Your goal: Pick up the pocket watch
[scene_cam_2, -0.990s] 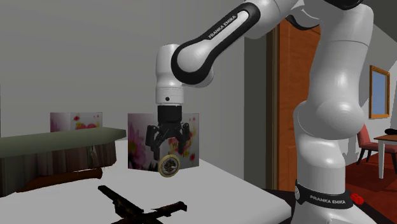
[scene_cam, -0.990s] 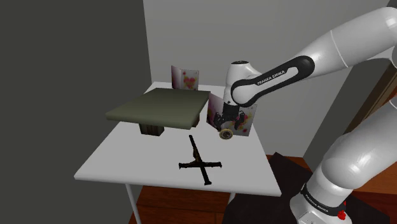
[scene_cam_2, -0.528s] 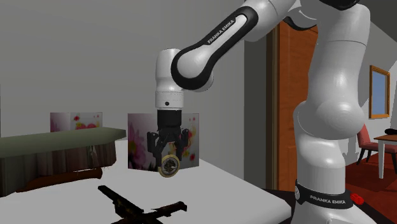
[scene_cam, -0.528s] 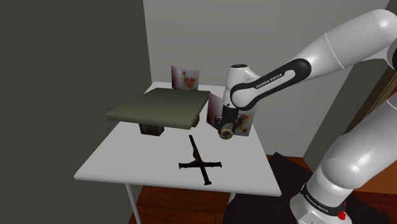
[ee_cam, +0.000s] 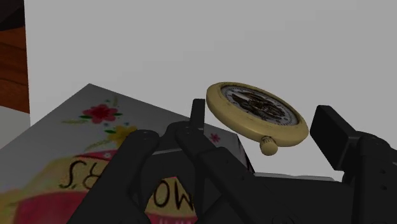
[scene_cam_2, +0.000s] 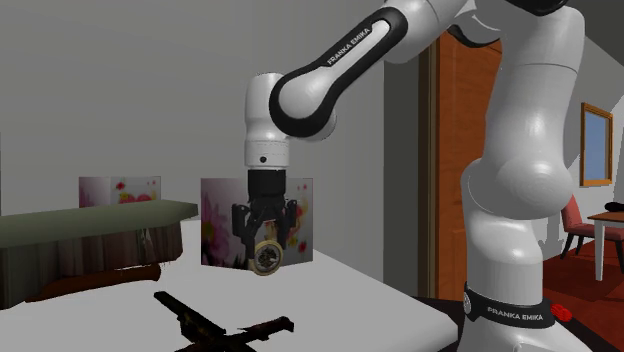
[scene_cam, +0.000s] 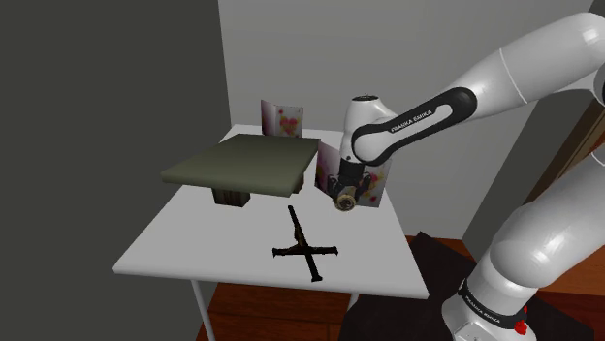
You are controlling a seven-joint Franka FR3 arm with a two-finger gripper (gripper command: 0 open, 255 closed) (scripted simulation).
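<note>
A white desk (scene_cam: 213,242) carried everything, and the white robot arm (scene_cam: 524,68) reached in over its edge on the shoulder view's right. An olive slab (scene_cam: 247,163) on a dark block sat near the desk's middle. A black cross-shaped object (scene_cam: 305,247) lay toward the edge nearest the shoulder camera. A flowered card (scene_cam: 380,179) stood by the right-hand edge. Just in front of it the black claw (scene_cam_2: 266,248) pointed down, closed on the rim of the gold pocket watch (ee_cam: 254,111), which sat tilted between its fingers. Whether the watch touched the desk could not be told. The grasp looked made. The next move would call for a straight, steady lift, since the thin round rim could slip.
</note>
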